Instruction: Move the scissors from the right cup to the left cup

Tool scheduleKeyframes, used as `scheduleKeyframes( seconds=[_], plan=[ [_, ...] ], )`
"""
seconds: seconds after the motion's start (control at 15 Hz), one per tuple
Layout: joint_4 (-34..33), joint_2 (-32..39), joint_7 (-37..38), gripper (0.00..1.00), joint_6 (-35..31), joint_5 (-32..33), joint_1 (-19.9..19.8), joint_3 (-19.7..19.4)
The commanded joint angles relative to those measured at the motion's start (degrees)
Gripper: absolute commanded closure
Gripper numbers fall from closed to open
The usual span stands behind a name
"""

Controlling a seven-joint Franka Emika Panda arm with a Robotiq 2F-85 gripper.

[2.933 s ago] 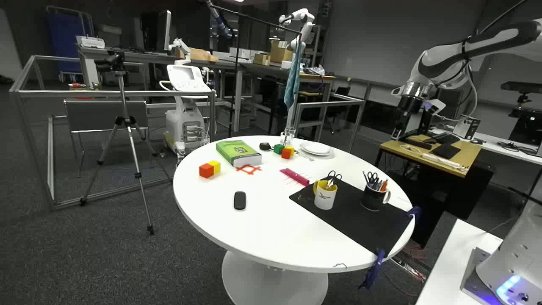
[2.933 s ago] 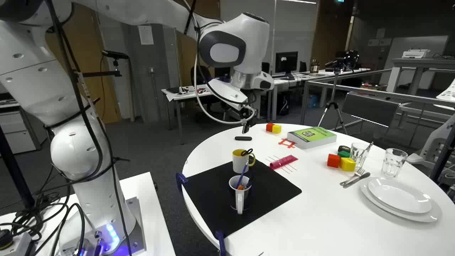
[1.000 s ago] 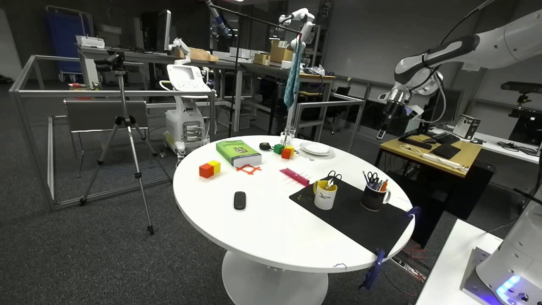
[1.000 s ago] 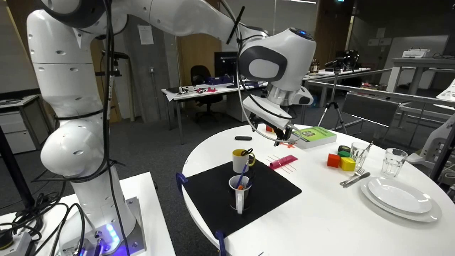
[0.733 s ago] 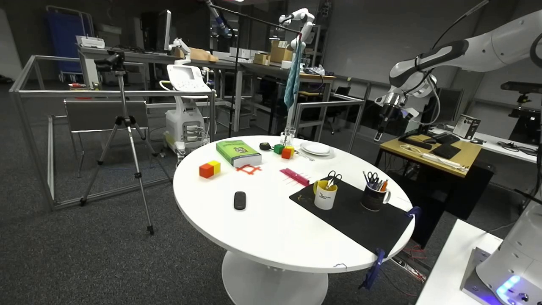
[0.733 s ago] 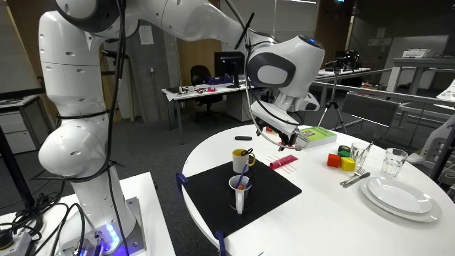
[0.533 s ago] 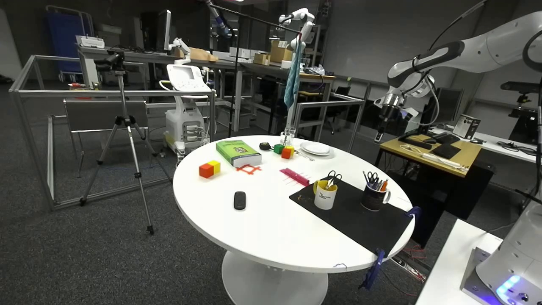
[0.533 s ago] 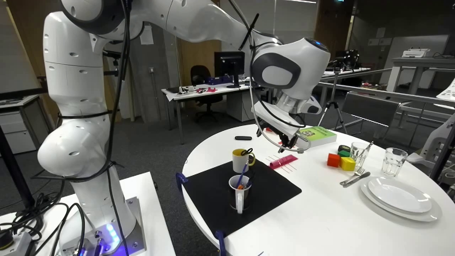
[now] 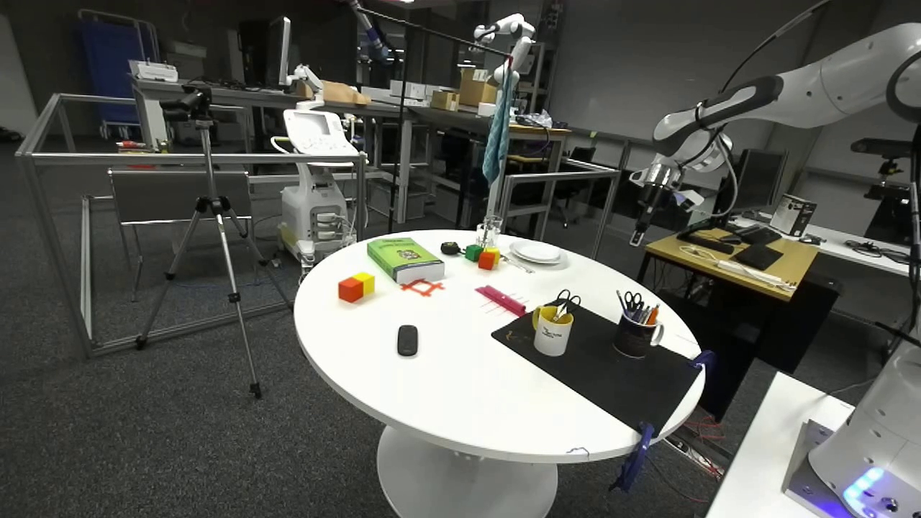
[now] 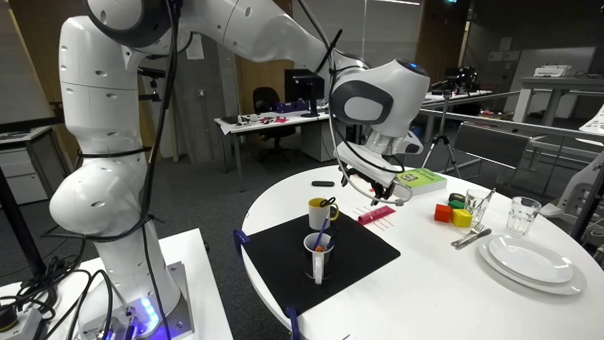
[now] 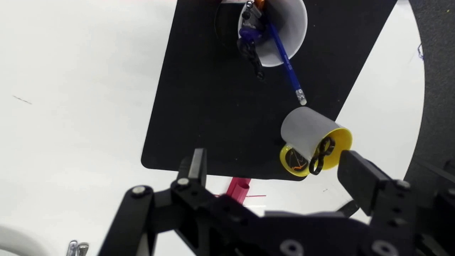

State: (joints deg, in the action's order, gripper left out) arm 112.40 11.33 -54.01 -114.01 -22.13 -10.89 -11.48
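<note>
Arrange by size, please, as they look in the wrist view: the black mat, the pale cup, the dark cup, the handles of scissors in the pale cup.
1. Black mat
2. Pale cup and dark cup: about alike, so not ranked; the picture's top edge cuts the dark cup
3. Scissors handles
</note>
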Motion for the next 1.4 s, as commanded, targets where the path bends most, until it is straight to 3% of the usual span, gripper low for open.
scheduleKeyframes(
  seconds=[0.0, 0.53, 1.33],
  plan=[
    [3.17, -0.60, -5.35, 0.00, -3.64, 2.35, -1.19, 2.09],
    [7.60, -1.07, -17.84, 0.00, -4.82, 5.61, -1.19, 3.29],
    [7.12, -0.11, -19.03, 0.00, -3.55, 4.78, -1.25, 3.63]
  ],
)
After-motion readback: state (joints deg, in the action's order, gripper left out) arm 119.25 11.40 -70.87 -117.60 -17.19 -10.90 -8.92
